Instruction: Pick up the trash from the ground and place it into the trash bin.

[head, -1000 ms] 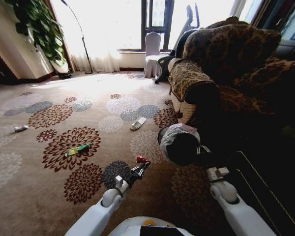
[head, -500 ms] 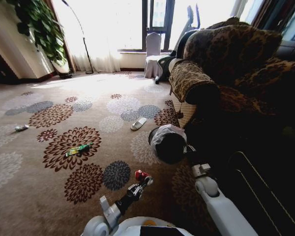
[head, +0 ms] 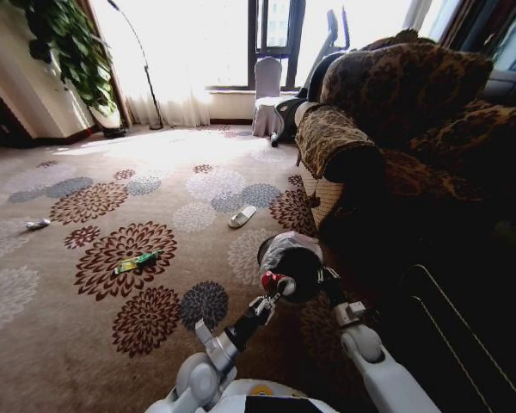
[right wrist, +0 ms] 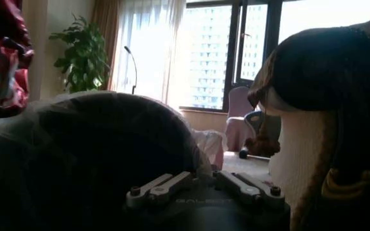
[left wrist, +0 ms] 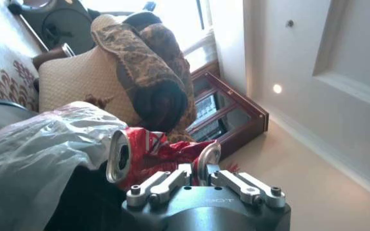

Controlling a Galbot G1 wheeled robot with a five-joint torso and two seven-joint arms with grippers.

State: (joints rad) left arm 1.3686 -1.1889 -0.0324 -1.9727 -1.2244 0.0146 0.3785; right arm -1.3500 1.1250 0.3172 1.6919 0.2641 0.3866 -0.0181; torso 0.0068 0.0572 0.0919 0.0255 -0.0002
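Note:
A crushed red can (head: 271, 280) is pinched in my left gripper (head: 268, 292), right at the near rim of the trash bin (head: 294, 258). The bin is a black bucket with a clear liner, held off the carpet by my right gripper (head: 328, 282). In the left wrist view the can (left wrist: 150, 149) sits between the fingers of the left gripper (left wrist: 194, 168), beside the liner (left wrist: 37, 144). The right wrist view has the bin (right wrist: 108, 144) against the right gripper (right wrist: 201, 180) and the can (right wrist: 2, 57) beyond it. A green wrapper (head: 138, 261) and a small white scrap (head: 37, 224) lie on the carpet to the left.
A brown patterned sofa (head: 396, 129) stands close on the right, with a dark cabinet edge (head: 447, 301) beside my right arm. A white slipper (head: 242, 216) lies ahead on the carpet. A covered chair (head: 267, 95) and a plant (head: 69, 52) stand by the far window.
My left gripper has lifted the red can from low over the carpet up to the bin's rim. The right arm has brought the bin a little to the left.

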